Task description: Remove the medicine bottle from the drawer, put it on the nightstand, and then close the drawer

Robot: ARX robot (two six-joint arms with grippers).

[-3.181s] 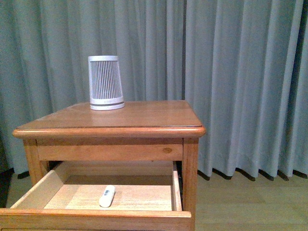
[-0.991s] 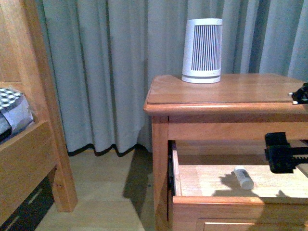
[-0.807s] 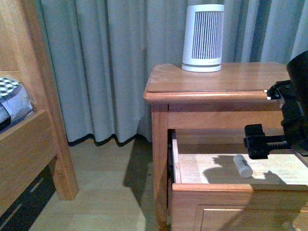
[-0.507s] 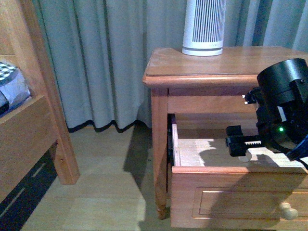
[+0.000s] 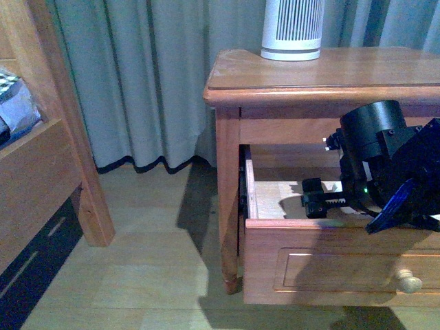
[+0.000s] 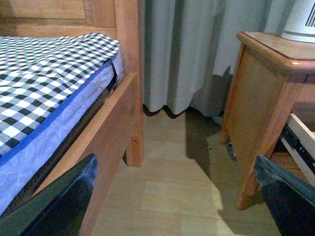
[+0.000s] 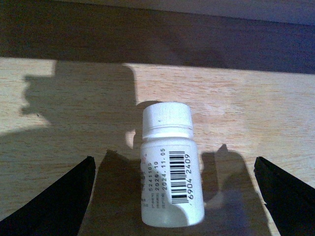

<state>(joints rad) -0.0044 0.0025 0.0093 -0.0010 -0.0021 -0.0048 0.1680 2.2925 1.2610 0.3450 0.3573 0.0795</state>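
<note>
The medicine bottle (image 7: pixel 170 182) is lying on its side on the drawer (image 5: pixel 330 265) floor, between the wide-open right jaws. If they are closing off-centre, the round bottle is risking to roll away. The left jaws are hanging open, empty.

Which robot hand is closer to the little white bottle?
Right. The right gripper is in the drawer, open fingers either side of the medicine bottle. The left gripper is out by the bed.

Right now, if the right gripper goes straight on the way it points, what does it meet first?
Most likely the medicine bottle, lying on the drawer floor, centred between the open fingers of the right gripper; the gap to it is unclear.
</note>
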